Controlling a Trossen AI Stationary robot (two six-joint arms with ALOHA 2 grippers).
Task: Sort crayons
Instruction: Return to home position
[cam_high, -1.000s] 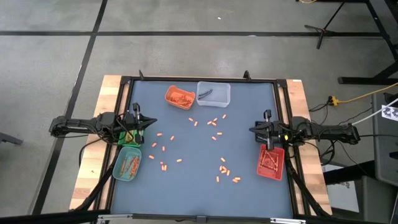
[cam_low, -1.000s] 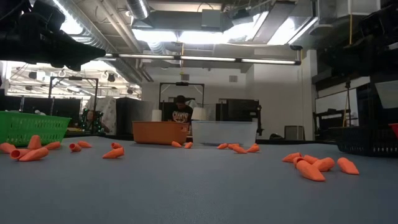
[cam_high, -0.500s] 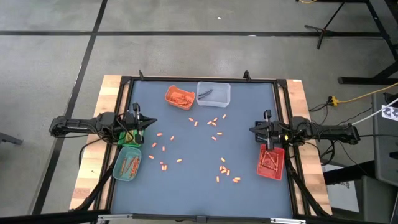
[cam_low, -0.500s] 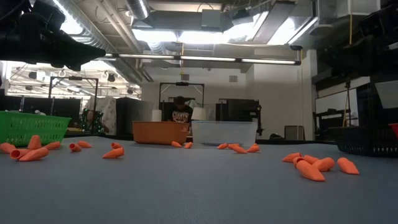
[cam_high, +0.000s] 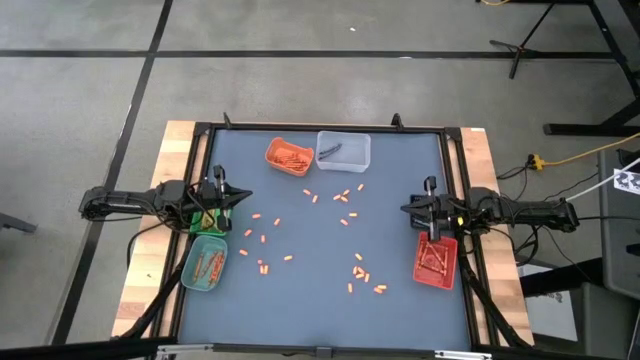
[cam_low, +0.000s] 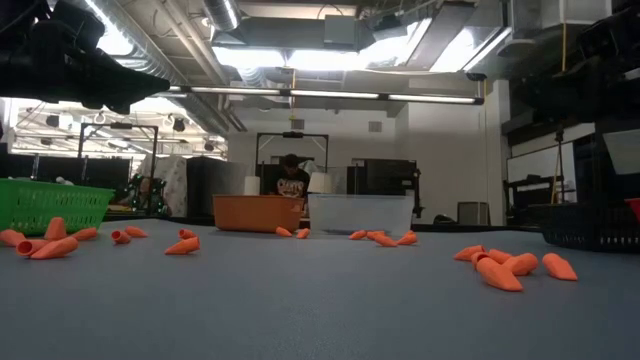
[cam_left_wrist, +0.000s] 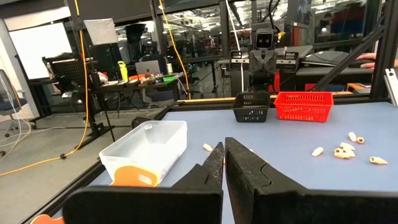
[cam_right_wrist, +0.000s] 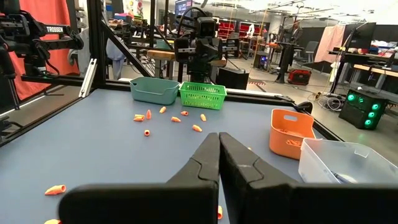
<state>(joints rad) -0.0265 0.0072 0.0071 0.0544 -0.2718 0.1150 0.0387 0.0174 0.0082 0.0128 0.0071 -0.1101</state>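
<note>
The only lettering I can read is TROSSEN, white on a dark arm link. Stubby, tapered orange crayons lie scattered on the matte mat near the clear plastic bin. The left gripper and the right gripper are both pinched closed on nothing, well apart from that bin.
</note>
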